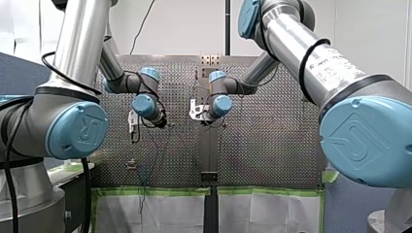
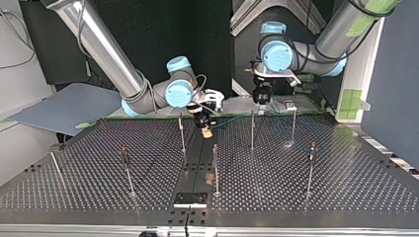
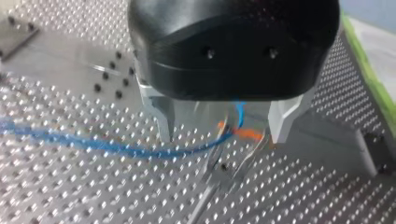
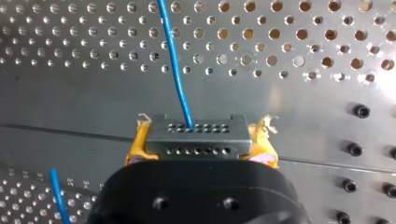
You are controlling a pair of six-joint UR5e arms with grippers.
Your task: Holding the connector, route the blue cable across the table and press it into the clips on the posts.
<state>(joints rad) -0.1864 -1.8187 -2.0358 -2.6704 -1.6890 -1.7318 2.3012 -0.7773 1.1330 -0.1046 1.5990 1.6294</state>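
Right gripper (image 4: pixel 201 140) clamped on connector (image 4: pixel 196 135); blue cable (image 4: pixel 175 65) runs straight ahead. Left gripper (image 3: pixel 224 128) wide, straddling cable beside a post (image 3: pixel 214 163); top view: post at its 6 o'clock. Keep slack small, centre cable over orange piece (image 3: pixel 243 134), likely the clip, press straight down.

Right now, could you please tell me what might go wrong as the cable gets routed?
The connector is pinched only at its ends by frayed yellow pads; tension on the blue cable could twist it loose. The left jaws stand open around the cable and a post; closing might strike the post.
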